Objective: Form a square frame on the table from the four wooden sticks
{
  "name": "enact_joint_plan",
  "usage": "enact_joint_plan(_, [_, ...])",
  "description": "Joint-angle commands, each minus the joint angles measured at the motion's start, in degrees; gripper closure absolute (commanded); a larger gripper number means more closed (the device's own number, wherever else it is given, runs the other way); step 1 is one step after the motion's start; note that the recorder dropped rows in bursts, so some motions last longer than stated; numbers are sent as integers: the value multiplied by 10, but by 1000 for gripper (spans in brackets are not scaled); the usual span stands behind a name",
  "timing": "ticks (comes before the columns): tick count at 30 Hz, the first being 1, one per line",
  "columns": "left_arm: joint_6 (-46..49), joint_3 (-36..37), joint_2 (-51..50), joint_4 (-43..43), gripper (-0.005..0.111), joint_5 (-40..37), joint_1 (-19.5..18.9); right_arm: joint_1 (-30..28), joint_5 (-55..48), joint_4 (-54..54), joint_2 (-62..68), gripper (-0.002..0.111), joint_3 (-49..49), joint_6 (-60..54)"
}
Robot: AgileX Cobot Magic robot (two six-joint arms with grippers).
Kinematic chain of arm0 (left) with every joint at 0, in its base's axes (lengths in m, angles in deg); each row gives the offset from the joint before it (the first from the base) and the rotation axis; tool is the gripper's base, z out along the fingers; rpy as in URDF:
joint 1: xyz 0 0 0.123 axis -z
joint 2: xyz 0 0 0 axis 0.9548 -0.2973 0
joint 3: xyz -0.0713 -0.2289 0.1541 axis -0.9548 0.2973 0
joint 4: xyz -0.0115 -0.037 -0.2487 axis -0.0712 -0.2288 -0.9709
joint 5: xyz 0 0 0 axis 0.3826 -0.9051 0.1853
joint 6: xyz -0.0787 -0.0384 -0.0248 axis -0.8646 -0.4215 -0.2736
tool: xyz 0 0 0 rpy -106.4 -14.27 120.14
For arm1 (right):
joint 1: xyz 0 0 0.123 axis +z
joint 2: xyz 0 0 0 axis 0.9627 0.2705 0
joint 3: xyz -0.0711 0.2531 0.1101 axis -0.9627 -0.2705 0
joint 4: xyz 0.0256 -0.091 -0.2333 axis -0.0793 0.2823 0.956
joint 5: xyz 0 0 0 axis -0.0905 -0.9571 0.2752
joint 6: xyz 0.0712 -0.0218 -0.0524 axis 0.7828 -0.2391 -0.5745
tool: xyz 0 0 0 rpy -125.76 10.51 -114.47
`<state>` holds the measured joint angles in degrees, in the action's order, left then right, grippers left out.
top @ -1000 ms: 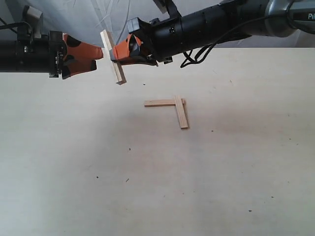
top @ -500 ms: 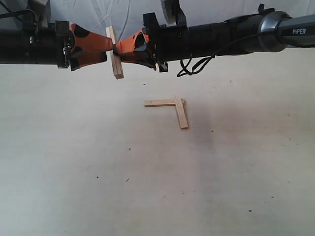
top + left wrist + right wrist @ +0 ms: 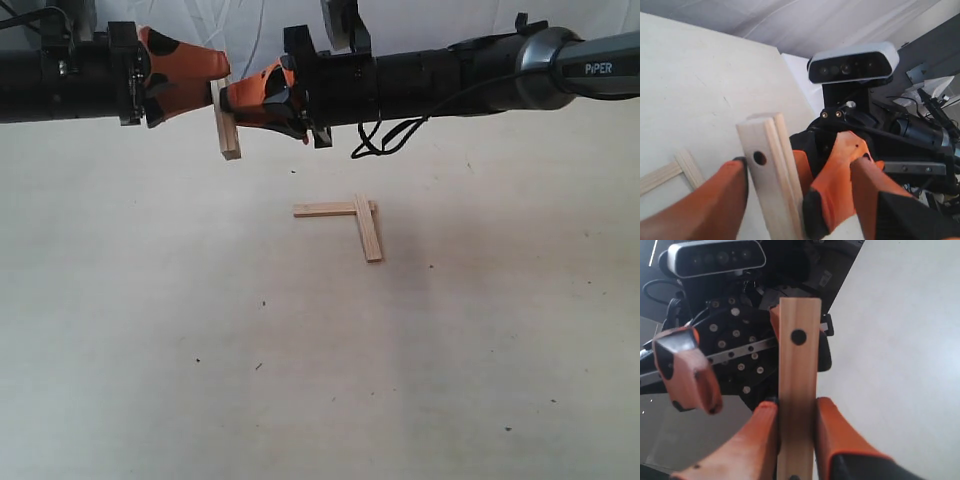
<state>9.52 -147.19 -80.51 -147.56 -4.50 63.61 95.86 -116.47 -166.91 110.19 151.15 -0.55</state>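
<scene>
My right gripper point(image 3: 230, 100) is shut on an upright pale wooden stick point(image 3: 227, 135), held above the far left of the table point(image 3: 320, 380). In the right wrist view the stick point(image 3: 799, 385) with its small hole sits clamped in my right gripper point(image 3: 796, 405). My left gripper point(image 3: 215, 78) meets it from the other side. In the left wrist view it point(image 3: 800, 167) is open around the stick point(image 3: 767, 175), one finger point(image 3: 715, 200) against it. The held piece may be two strips pressed together. Two more sticks point(image 3: 368, 228) lie on the table as an L.
A white cloth backdrop point(image 3: 250, 30) hangs behind the table's far edge. The L's horizontal strip point(image 3: 325, 210) lies below and to the right of both grippers. Small dark specks point(image 3: 258, 366) dot the tabletop.
The left gripper has closed in on the stick from the left. The right gripper has turned in place, and the held stick has turned from tilted to nearly upright.
</scene>
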Motion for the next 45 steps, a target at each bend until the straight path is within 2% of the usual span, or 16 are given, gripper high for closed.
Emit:
enact_joint_plan(1, [12, 3, 4, -30, 48, -5, 6, 2, -7, -4, -2, 109, -1, -7])
enact_joint_plan(9, [14, 3, 4, -30, 48, -5, 6, 2, -7, -28, -3, 109, -1, -7])
enact_joint_plan(11, [14, 3, 4, -30, 51, -5, 6, 2, -7, -28, -3, 109, -1, -4])
enact_joint_plan(18, [16, 3, 4, -30, 88, -5, 6, 2, -7, -28, -3, 109, -1, -3])
enact_joint_plan(24, [16, 3, 4, -30, 106, -5, 6, 2, -7, -28, -3, 109, -1, -2])
enact_joint_plan(28, [14, 3, 4, -30, 107, -5, -13, -2, -7, -28, -3, 109, -1, -2])
enact_joint_plan(36, [3, 3, 4, 16, 107, -5, -82, -21, -7, -28, -3, 109, -1, 11])
enact_joint_plan(39, [-14, 3, 4, 34, 107, -5, -96, -18, 17, 46, -13, 109, -1, 57])
enact_joint_plan(42, [-28, 3, 4, 46, 107, -5, -98, 6, 140, 250, -39, 109, -1, 184])
enact_joint_plan(45, [-31, 3, 4, 57, 107, 30, -97, 45, 223, 420, -67, 109, 3, 342])
